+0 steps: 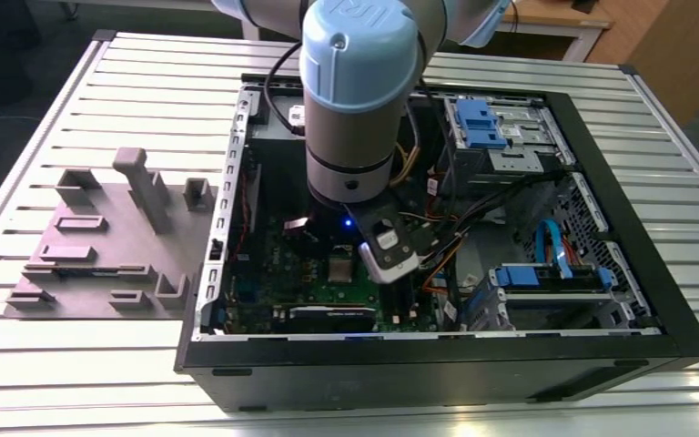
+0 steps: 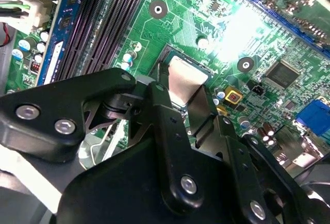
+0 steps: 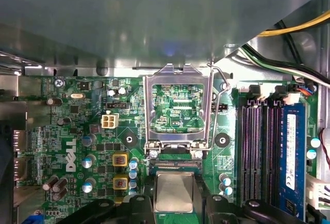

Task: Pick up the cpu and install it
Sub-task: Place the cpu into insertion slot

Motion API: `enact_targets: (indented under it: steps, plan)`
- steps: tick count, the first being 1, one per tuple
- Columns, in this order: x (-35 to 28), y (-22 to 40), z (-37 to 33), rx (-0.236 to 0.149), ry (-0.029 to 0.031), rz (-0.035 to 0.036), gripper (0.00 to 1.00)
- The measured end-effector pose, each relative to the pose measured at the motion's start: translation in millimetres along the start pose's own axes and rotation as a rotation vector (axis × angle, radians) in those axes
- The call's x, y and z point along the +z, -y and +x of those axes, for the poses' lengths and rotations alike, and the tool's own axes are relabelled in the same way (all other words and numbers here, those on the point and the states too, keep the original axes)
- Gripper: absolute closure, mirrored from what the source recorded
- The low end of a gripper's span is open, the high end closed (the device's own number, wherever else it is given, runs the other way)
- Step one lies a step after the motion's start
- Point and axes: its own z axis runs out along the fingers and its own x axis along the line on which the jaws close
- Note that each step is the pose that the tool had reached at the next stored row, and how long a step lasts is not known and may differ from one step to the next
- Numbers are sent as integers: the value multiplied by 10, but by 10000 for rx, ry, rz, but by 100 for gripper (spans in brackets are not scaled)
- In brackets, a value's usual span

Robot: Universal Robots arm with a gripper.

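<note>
- The slatted metal table (image 1: 58,364) carries the whole setup, with a grey moulded parts tray (image 1: 95,246) lying on the exterior view's left.
- The black computer case (image 1: 447,369) lies on its side with its open face up, just beside the tray and on the exterior view's right of it.
- The arm (image 1: 349,100) reaches straight down into the case, over the board.
- The green motherboard (image 3: 77,131) lies flat on the case floor. Its dark memory slots (image 3: 258,152) run alongside the socket area.
- The gripper (image 2: 181,97) hangs low over the socket, pointing down at the board.
- The socket's metal load frame (image 3: 149,110) is swung open, and the board shows through its window. It lies just past the fingertips, hinged at the socket's edge.
- The black fingers (image 2: 164,110) are drawn in to a narrow gap and close on two opposite edges of the chip.
- The cpu (image 2: 185,79) lies directly between the fingers, flat, with its silvery top facing up. It is square, so no long axis matters.
- It sits squarely over the socket, whose dark rim shows round its far corner in the second wrist view.
- Whether it is fully seated or a touch above the socket cannot be told.
</note>
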Motion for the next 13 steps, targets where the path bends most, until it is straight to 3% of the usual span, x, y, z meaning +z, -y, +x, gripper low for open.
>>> enact_targets:
  steps: [8,13]
  plan:
    - [-32,2,0,0,-7,12,60]
    - [-3,2,1,0,-8,17,60]
